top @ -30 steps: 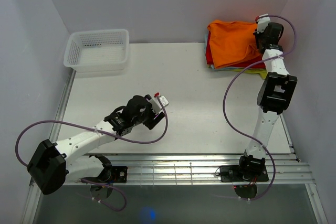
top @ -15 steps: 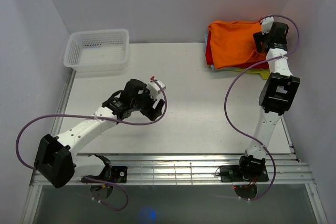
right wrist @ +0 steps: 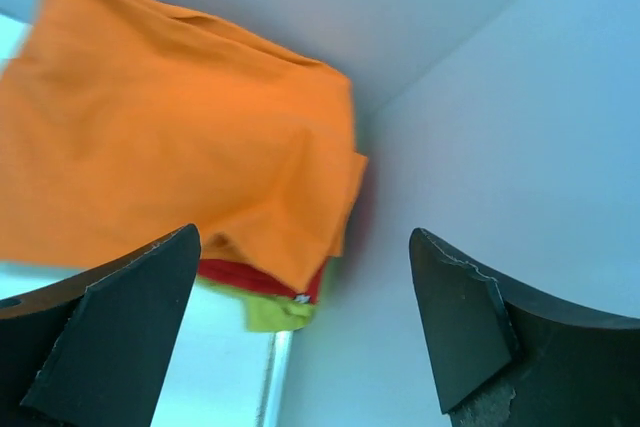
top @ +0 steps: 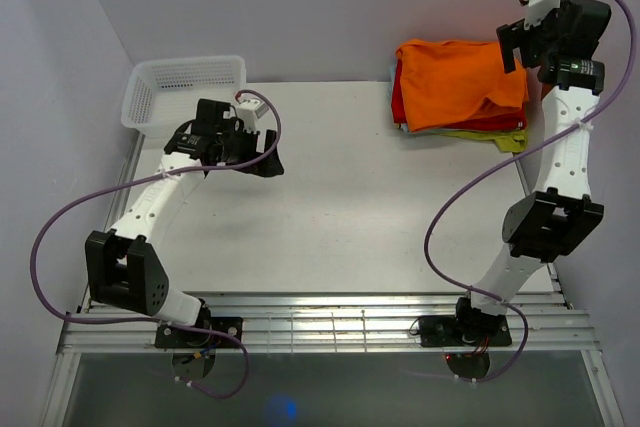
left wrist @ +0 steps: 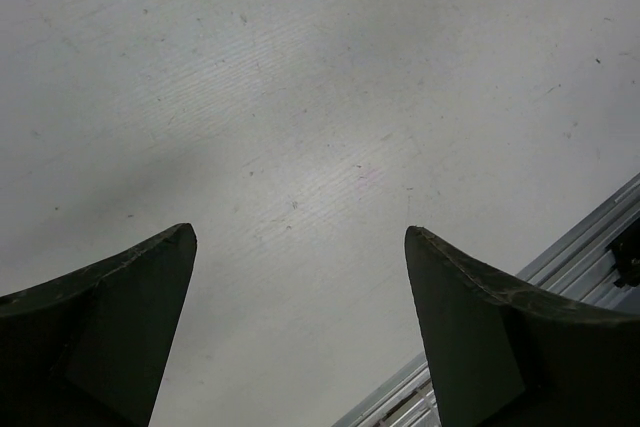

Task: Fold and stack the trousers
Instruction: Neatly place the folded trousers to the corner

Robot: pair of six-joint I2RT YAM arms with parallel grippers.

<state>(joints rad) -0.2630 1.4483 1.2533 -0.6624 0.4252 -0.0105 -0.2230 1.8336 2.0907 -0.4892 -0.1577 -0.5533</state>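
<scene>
Trousers [top: 455, 82] folded atop the cloth pile [top: 503, 138], far right corner of the counter [top: 380, 207]. Well above their right edge: right pincer [top: 513, 45], jaws wide, empty, the nearer arm. Left pincer [top: 260, 159] likewise agape, well apart, by the basket [top: 190, 61].

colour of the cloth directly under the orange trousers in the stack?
Red cloth, right beneath the trousers; the right wrist view shows it best.

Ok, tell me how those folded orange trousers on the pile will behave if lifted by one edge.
Probably floppy: the orange trousers show soft creases and a corner drooping over the red cloth, so they would likely unfold and hang. Likely light for their size, being thin fabric. A push would probably bunch them rather than slide them cleanly.
</scene>
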